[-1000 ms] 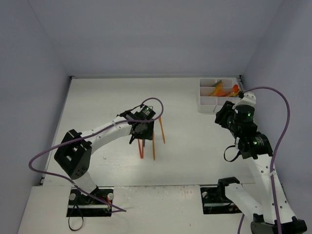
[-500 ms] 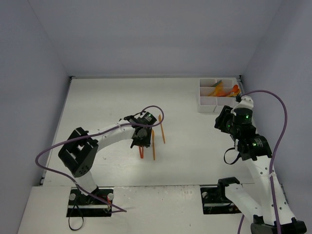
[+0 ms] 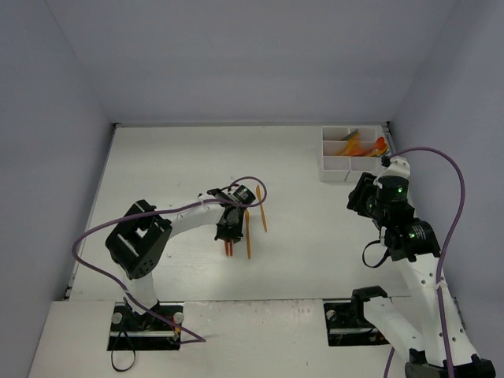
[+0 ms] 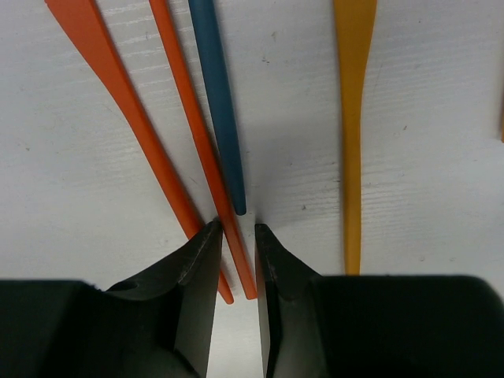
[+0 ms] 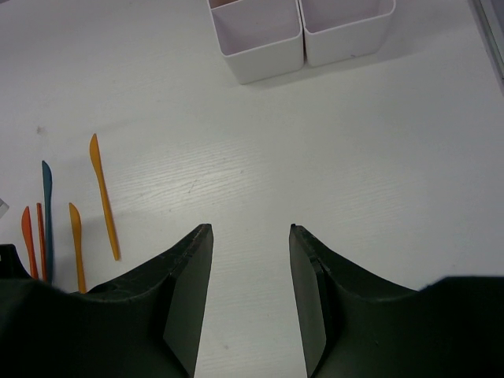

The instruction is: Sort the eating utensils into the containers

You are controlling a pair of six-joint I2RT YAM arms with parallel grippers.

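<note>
- Standing by the desk point(image 3: 165, 165), I saw the left tool point(image 4: 237, 228) set low among the loose utensils point(image 3: 247, 236) near the middle of the surface.
- Its two dark fingers point(image 4: 197, 276) sat on either side of a thin orange-red handle point(image 4: 198, 134) and were drawn in narrow around it. I could not tell whether they pinched it or only flanked it.
- A teal-blue handle point(image 4: 220, 102) lay just beside that thin one, and its end stopped just short of the fingertips.
- A broader orange-red handle point(image 4: 130, 126) lay on the thin one's other side and ran in under one finger.
- A yellow-orange handle point(image 4: 352, 157) lay apart from those three, with bare desk between.
- Seen from the right wrist, five pieces lay on the desk, roughly parallel to one another.
- The right tool point(image 5: 250, 228) hung released above the desk, its jaws apart with nothing between them.
- The white tray point(image 5: 264, 59) stood at the far right corner, well apart from the loose pieces. The right tool was just in front of the tray.
- Some orange and red utensils point(image 3: 358, 146) lay across the tray's middle row.
</note>
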